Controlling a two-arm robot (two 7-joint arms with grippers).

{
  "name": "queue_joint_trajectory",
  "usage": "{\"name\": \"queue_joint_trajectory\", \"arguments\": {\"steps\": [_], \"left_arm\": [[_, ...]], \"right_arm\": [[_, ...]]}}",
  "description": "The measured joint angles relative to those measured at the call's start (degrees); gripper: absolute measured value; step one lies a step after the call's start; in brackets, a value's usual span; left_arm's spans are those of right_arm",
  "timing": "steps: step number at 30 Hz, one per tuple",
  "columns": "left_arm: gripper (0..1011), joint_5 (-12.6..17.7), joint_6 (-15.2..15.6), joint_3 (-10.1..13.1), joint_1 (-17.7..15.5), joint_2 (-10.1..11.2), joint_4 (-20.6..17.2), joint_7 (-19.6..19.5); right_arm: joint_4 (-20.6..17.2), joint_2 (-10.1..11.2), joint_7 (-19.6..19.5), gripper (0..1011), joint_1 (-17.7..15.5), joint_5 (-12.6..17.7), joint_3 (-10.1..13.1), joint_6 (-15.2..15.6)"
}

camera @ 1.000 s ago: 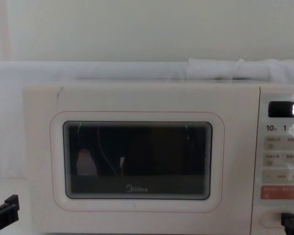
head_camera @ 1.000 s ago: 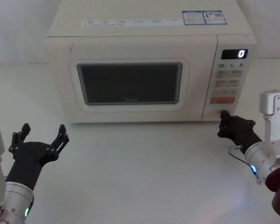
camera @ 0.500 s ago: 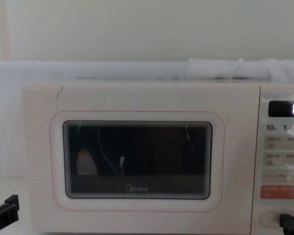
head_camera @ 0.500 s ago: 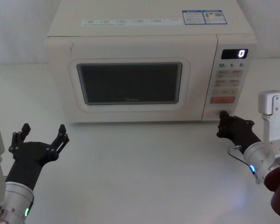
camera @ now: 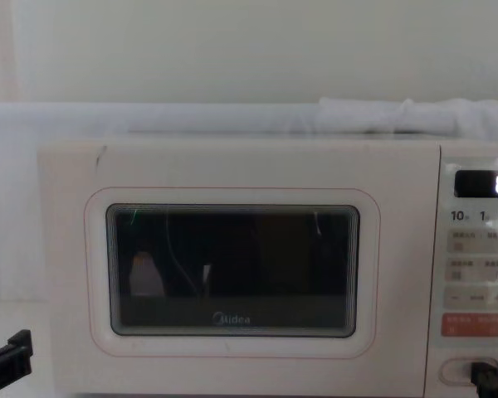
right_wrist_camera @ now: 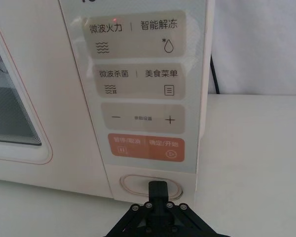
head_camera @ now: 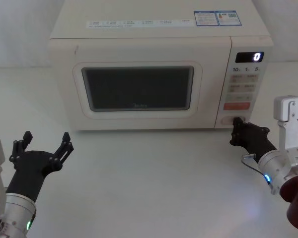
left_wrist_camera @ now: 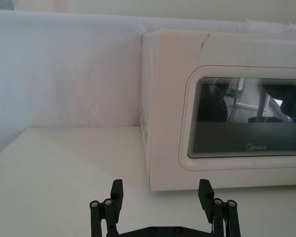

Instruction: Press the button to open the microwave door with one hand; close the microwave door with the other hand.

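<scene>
The cream microwave door (head_camera: 138,90) with its dark window is closed flush with the body; it also shows in the chest view (camera: 232,282) and the left wrist view (left_wrist_camera: 246,118). The wide pill-shaped button (right_wrist_camera: 135,185) sits at the bottom of the control panel (head_camera: 231,120) (camera: 458,369). My right gripper (right_wrist_camera: 158,190) is shut, with its tip at the button's face; I cannot tell whether they touch. It sits low beside the panel (head_camera: 237,130) (camera: 491,378). My left gripper (head_camera: 44,141) (left_wrist_camera: 160,195) hovers open over the table, well in front of the door's left corner.
An orange-red key (right_wrist_camera: 146,147) and grey printed keys (right_wrist_camera: 138,74) lie above the button. The display (head_camera: 249,57) reads 0. The white table (head_camera: 149,173) stretches in front of the microwave. A white wall stands behind.
My right gripper has shifted slightly left at the button. The door has stayed closed and the left arm has not moved.
</scene>
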Motion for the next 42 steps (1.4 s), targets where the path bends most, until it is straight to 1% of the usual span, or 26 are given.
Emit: {"name": "queue_joint_trajectory", "arguments": {"steps": [27,36,42], "left_arm": [[1001,0.00,0.00,0.00,0.00,0.00,0.00,0.00],[1001,0.00,0.00,0.00,0.00,0.00,0.00,0.00],[1001,0.00,0.00,0.00,0.00,0.00,0.00,0.00]], "right_arm": [[3.44,-1.40,-0.34,0,3.29,-0.27,-0.01,-1.45],[3.64,-1.50,-0.37,0,3.41,-0.30,-0.07,-1.67],[2.17,-1.34,-0.52,0,2.23,-0.33,-0.01,-1.66]]}}
